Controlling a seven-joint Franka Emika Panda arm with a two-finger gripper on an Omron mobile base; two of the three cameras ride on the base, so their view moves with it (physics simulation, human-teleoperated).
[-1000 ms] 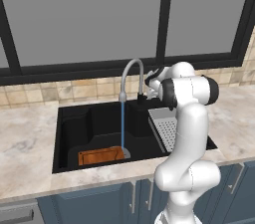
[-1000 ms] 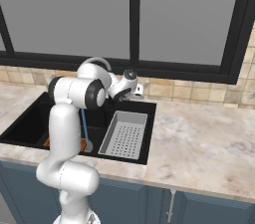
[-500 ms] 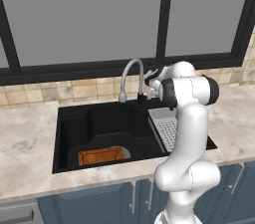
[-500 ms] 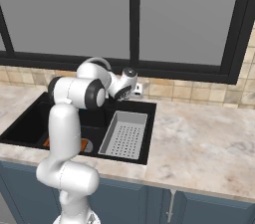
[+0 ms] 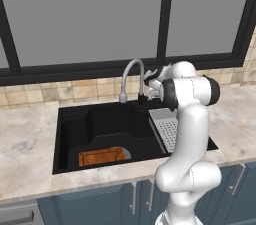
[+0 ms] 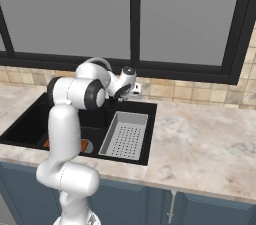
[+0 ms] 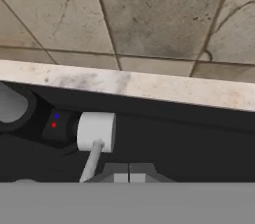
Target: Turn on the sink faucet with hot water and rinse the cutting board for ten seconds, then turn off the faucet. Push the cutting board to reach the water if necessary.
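The sink faucet [image 5: 131,75] arches over the back of the black sink [image 5: 100,121], and no water falls from its spout. On the basin floor at the front lies the orange-brown cutting board [image 5: 101,156], partly hidden by my arm in the right base view [image 6: 84,145]. My gripper [image 5: 149,88] [image 6: 137,89] is at the faucet's base, to the right of it. In the hand view its tips [image 7: 128,173] are shut together, holding nothing, just right of the thin lever of the white handle [image 7: 95,131]. The black base beside it bears a red and a blue dot.
A grey perforated drainer tray [image 5: 165,128] [image 6: 125,134] fills the sink's right part. Marble counter [image 6: 200,139] runs on both sides. A tiled backsplash [image 7: 149,14] and a dark-framed window stand close behind the faucet.
A second ago a pale-blue stream ran from the spout onto the cutting board; by half a second ago it had stopped. The arm has barely moved.
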